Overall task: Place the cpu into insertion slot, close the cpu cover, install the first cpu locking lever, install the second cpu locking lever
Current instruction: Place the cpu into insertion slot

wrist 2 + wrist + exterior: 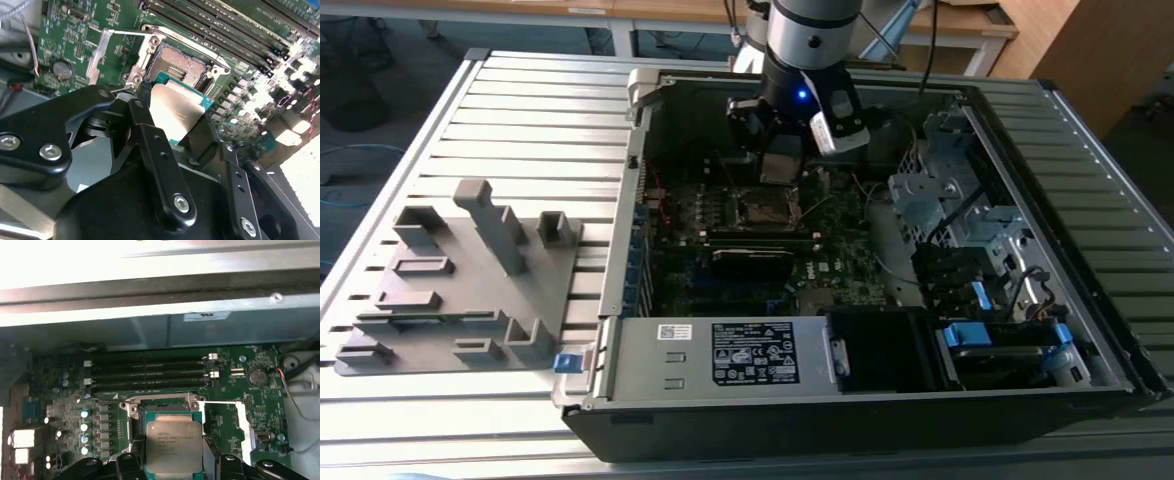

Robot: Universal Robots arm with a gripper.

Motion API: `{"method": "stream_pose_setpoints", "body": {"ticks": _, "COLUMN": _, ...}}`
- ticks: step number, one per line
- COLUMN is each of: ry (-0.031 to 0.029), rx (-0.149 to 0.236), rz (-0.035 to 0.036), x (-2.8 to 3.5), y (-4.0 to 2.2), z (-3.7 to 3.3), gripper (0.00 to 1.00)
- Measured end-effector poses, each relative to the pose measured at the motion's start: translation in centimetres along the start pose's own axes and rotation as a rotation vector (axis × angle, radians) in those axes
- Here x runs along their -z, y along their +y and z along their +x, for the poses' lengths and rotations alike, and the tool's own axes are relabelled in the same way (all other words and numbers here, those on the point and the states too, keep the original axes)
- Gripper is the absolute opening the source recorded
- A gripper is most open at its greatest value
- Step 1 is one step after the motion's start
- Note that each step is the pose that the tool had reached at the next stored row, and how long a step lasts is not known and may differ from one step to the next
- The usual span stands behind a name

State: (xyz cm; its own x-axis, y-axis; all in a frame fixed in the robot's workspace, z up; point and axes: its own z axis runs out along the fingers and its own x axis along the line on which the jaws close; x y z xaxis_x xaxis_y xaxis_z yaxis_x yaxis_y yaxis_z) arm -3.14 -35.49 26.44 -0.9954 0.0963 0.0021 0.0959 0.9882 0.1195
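Your claw [175, 107] pinches the cpu [181, 119] by two opposite edges and holds it just above the insertion slot [175, 67], not seated. You see the slot open on the green motherboard [75, 45] inside the computer case [720, 400].

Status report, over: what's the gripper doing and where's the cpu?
Gripper jaws shut on cpu. Cpu held above slot, not seated. Slot uncovered, nothing seen blocking it.
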Motion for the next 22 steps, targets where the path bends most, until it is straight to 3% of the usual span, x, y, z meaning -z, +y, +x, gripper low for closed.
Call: {"method": "stream_pose_setpoints", "body": {"ticks": 22, "ry": -0.0018, "rx": -0.015, "rz": -0.0002, "x": -0.01, "y": -0.01, "z": 0.09, "gripper": 0.54}}
